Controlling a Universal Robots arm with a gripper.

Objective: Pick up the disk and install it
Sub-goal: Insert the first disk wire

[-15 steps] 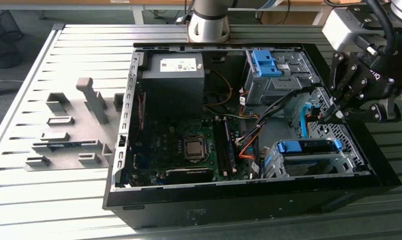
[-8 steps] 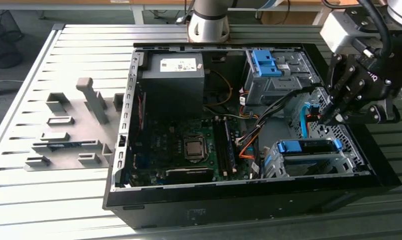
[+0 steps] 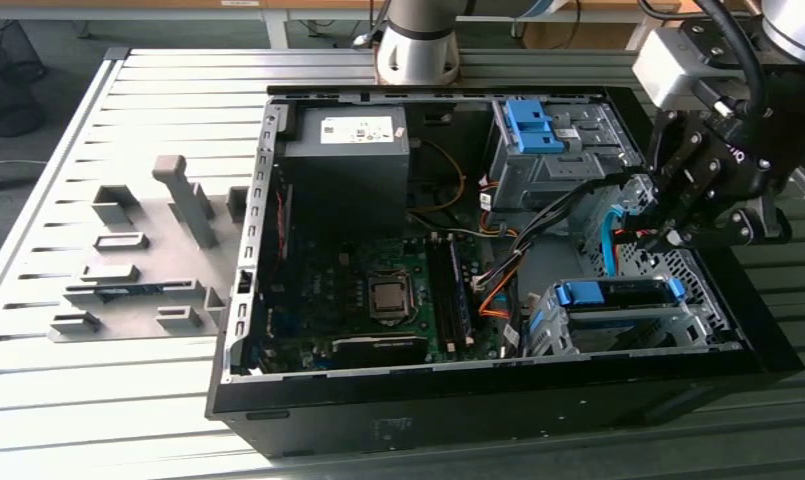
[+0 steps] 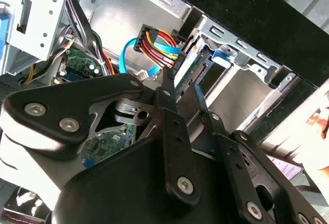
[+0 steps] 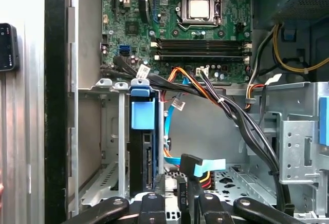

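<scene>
The gripper [image 3: 669, 235] is hanging inside the open computer case [image 3: 375, 425], down at the drive-cage end, and its fingers [image 4: 169, 108] are sitting close together around a thin dark part with a power connector and its coloured wires [image 4: 154, 41] just ahead of them. Whether that thin part is the edge of the disk or a cable plug, I cannot tell, so the grasp itself is uncertain.

A disk in a blue carrier [image 5: 142, 131] is standing upright in the drive cage [image 5: 108, 147], just beside and slightly ahead of the gripper in the first wrist view; in the exterior view the same blue-fronted carrier [image 3: 618, 293] is lying in the cage just below the gripper. It is looking seated in its slot rather than loose on the tabletop [image 3: 109, 400].

Judging from this, the picking-up and the sliding-in are looking largely done. What seems to be remaining is the connection work: a blue data cable [image 5: 205, 165] is lying loose directly in front of the gripper, not visibly plugged into the disk.
</scene>
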